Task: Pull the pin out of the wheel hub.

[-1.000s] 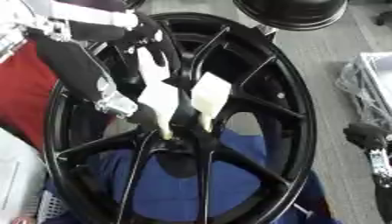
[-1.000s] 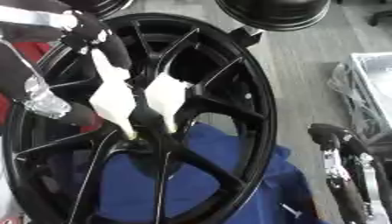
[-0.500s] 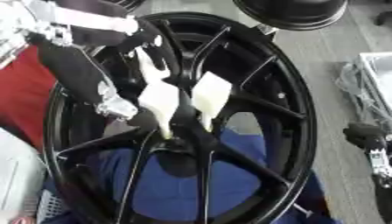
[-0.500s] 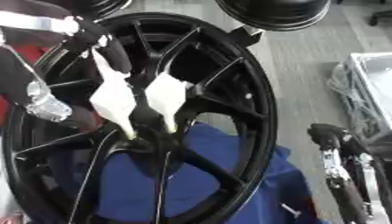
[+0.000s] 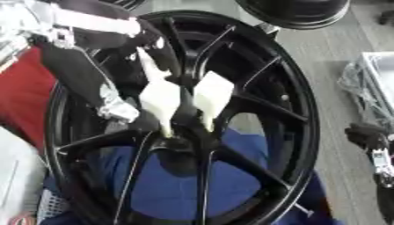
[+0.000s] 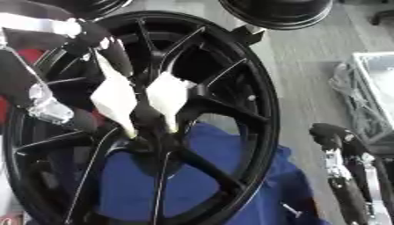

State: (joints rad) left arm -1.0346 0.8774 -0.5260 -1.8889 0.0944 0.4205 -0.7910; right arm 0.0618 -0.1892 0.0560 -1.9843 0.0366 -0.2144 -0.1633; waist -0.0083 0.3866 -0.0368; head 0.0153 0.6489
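wheel [image 5: 292,114] face up on blue cloth [image 5: 181,184] | left hand [image 5: 184,99] fingertips apart at hub [image 5: 181,143] | right hand [image 6: 338,136] fingers unclear

Grey floor [image 5: 323,57], blue cloth [image 6: 254,184], white rack [image 6: 377,79] at right.

I work in a kind of wheel workshop: a large black alloy wheel [image 5: 231,88] before me, another dark rim [image 6: 277,13] far behind, on a grey floor [image 6: 308,66].
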